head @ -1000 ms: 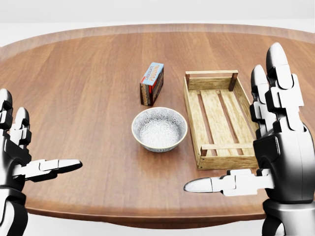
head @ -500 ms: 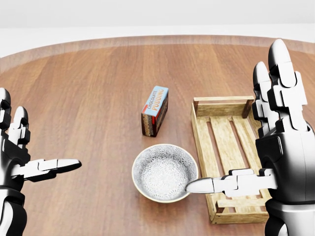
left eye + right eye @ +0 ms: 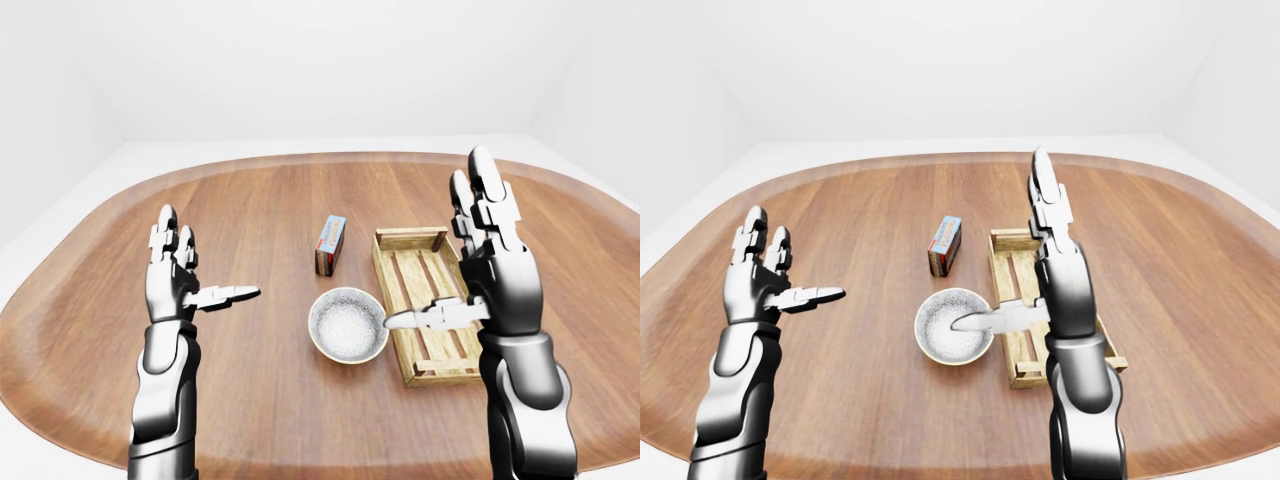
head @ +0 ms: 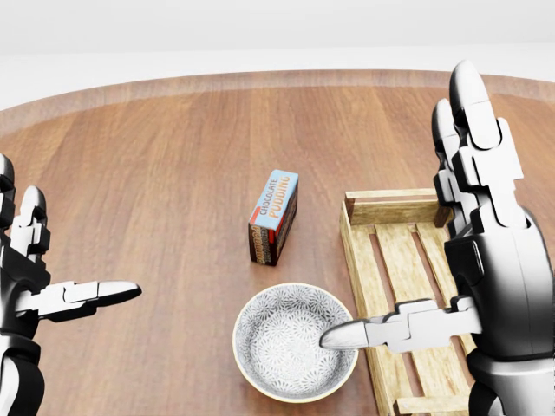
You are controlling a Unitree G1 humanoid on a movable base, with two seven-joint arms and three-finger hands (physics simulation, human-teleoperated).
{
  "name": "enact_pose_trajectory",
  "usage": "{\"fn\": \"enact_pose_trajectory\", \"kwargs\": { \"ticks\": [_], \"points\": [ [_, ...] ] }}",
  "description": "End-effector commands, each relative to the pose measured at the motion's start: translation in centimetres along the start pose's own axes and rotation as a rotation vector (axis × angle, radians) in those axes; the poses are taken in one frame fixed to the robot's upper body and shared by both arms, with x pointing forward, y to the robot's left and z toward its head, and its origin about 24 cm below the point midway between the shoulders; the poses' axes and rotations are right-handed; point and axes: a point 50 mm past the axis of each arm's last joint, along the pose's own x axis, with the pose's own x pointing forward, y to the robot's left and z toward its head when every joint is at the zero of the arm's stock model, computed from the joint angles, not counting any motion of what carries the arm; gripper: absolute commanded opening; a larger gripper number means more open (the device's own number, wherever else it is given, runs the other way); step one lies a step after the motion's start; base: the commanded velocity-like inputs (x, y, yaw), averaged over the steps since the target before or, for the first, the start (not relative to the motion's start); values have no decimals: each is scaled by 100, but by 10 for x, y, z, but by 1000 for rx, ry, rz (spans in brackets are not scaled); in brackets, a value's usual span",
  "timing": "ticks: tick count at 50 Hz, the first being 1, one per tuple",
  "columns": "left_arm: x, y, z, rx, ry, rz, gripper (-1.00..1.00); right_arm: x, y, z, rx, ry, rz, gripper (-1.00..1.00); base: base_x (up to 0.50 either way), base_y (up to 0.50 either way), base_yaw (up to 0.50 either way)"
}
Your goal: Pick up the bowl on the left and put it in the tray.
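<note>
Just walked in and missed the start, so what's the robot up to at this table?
It is set up to move the bowl into the wooden tray, but nothing is grasped yet. Both hands are raised with fingers spread: the right hand is up over the tray, its thumb pointing across the bowl's rim, and the left hand is well off to the left. The bowl sits on the table just left of the tray, with a pudding box standing beyond it. The tray holds nothing.
</note>
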Motion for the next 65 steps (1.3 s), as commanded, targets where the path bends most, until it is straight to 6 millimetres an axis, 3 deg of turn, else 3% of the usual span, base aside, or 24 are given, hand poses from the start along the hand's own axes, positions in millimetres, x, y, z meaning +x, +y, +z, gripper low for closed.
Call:
{"fn": "enact_pose_trajectory", "kwargs": {
  "ticks": [1, 7, 10, 28, 48, 49, 50, 51, 65],
  "points": [
    [-3, -1, 0, 2, -2, -4, 100, -1, 11, 11, -150, -28, 139, 100, 0, 0, 0],
    [-4, -2, 2, 3, -10, -8, 100, -7, 21, 6, -221, 22, 228, 100, 0, 0, 0],
    [-4, -2, 5, 3, -23, -9, 100, -19, 38, -2, -298, 90, 349, 100, 0, 0, 0],
    [-4, -1, 8, 5, -32, -5, 100, -39, 64, -15, -468, 224, 564, 100, 0, 0, 0],
    [-5, 0, 7, 8, -29, -2, 100, -54, 76, -31, -559, 333, 687, 100, 0, 0, 0],
    [-5, 0, 6, 9, -27, -2, 100, -55, 77, -32, -560, 343, 694, 100, 0, 0, 0],
    [-6, -1, 9, 8, -37, -5, 100, -73, 83, -53, -580, 449, 800, 100, 0, 0, 0],
    [-7, -2, 8, 8, -35, -6, 100, -75, 83, -56, -583, 462, 809, 100, 0, 0, 0],
    [-7, -1, 5, 9, -22, -5, 100, -81, 82, -65, -603, 523, 829, 100, 0, 0, 0]
  ]
}}
